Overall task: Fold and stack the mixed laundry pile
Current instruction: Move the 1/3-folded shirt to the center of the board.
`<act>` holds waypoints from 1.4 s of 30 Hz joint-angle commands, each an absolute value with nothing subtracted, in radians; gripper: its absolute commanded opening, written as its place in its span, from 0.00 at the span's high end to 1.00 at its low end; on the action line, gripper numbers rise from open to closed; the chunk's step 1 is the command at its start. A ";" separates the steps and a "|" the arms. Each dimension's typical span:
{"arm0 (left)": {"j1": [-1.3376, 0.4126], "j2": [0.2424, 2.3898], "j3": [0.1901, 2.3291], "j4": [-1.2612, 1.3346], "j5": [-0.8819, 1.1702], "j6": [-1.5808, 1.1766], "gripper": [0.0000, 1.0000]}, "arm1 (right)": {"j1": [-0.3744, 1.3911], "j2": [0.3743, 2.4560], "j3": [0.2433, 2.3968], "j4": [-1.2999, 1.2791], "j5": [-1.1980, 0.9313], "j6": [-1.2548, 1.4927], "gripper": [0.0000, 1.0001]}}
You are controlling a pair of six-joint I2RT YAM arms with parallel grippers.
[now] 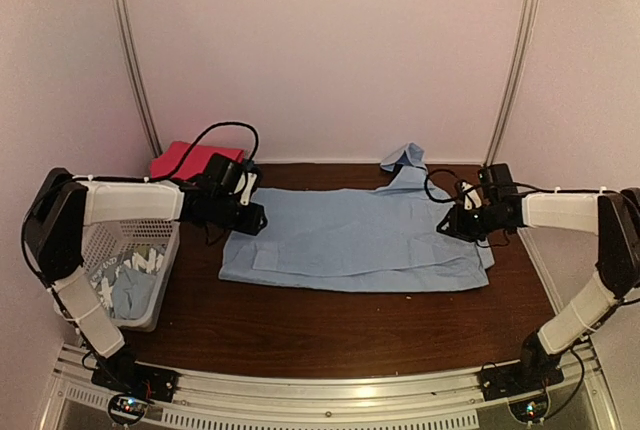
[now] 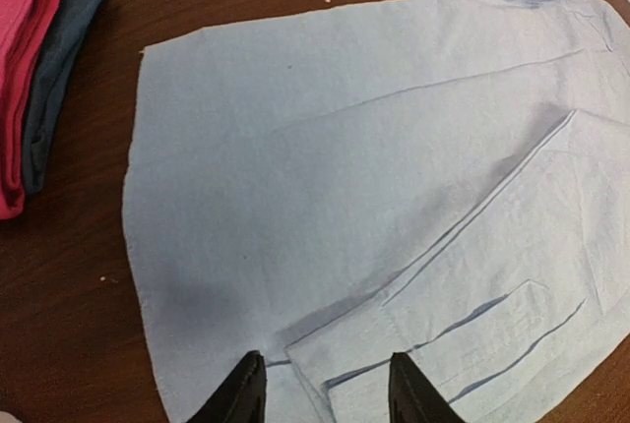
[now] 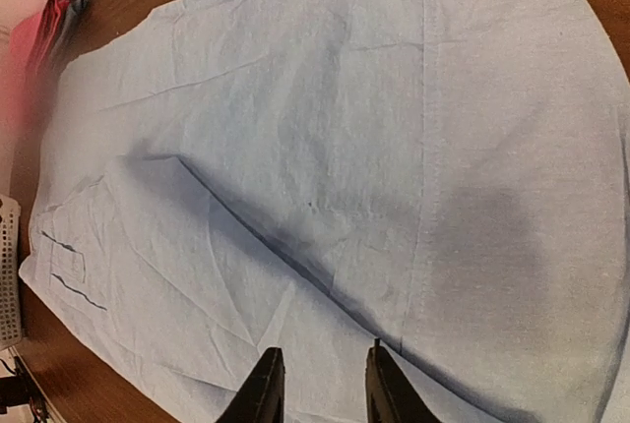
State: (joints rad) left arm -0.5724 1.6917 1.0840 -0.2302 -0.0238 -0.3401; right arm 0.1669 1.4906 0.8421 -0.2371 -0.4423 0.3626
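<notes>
A large plain light blue shirt (image 1: pixel 355 235) lies spread flat across the brown table, a sleeve sticking out at the far right. A sleeve is folded over its near half (image 2: pixel 492 275). My left gripper (image 1: pixel 255 218) is at the shirt's left edge. In the left wrist view it (image 2: pixel 327 359) stands open just above the folded cuff, gripping nothing. My right gripper (image 1: pixel 447 225) is over the shirt's right edge. Its jaws (image 3: pixel 323 349) are apart above the cloth (image 3: pixel 325 148) with nothing between them. Another light blue garment with white print (image 1: pixel 135 285) lies in the basket.
A white perforated basket (image 1: pixel 160 250) stands at the near left of the table. A folded magenta cloth (image 1: pixel 185 160) lies at the back left, with a dark blue cloth (image 2: pixel 59 59) beside it. Black cables run by both wrists.
</notes>
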 commanded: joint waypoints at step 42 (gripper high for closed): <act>-0.537 1.561 1.005 -0.246 0.149 -0.420 0.39 | 0.203 1.237 0.794 -0.349 -0.376 0.381 0.54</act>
